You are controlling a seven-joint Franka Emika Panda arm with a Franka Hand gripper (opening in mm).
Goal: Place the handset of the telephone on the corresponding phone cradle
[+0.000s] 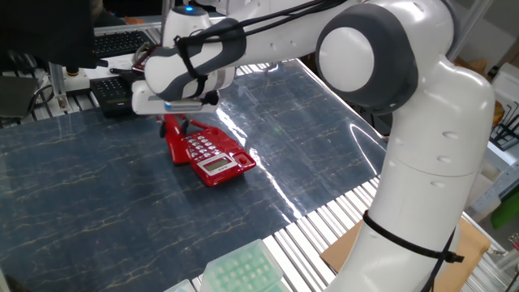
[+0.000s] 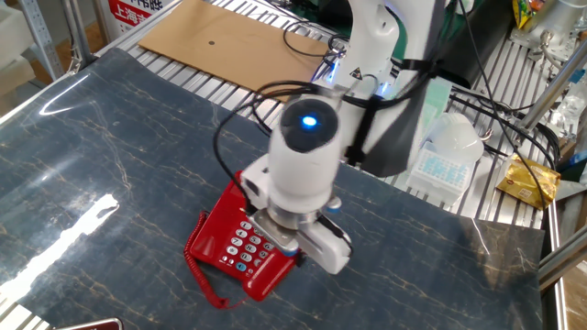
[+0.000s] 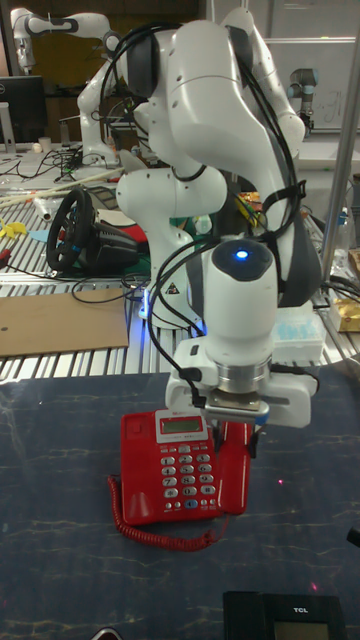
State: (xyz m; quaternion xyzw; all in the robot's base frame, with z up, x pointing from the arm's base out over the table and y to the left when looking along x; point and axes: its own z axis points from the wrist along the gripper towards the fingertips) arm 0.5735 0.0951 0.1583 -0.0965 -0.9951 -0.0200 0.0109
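The bright red telephone lies on the dark marbled table, also seen in one fixed view and the other fixed view. The red handset lies lengthwise along the right of the white keypad, over the base's right edge. My gripper comes straight down on the handset's upper end, shut on it, a finger on each side. In one fixed view the gripper stands over the handset. The red cord curls in front of the base.
A black phone sits at the near table edge. A cardboard sheet lies beyond the table, a green tray at another edge, and a clear plastic box beside the arm's base.
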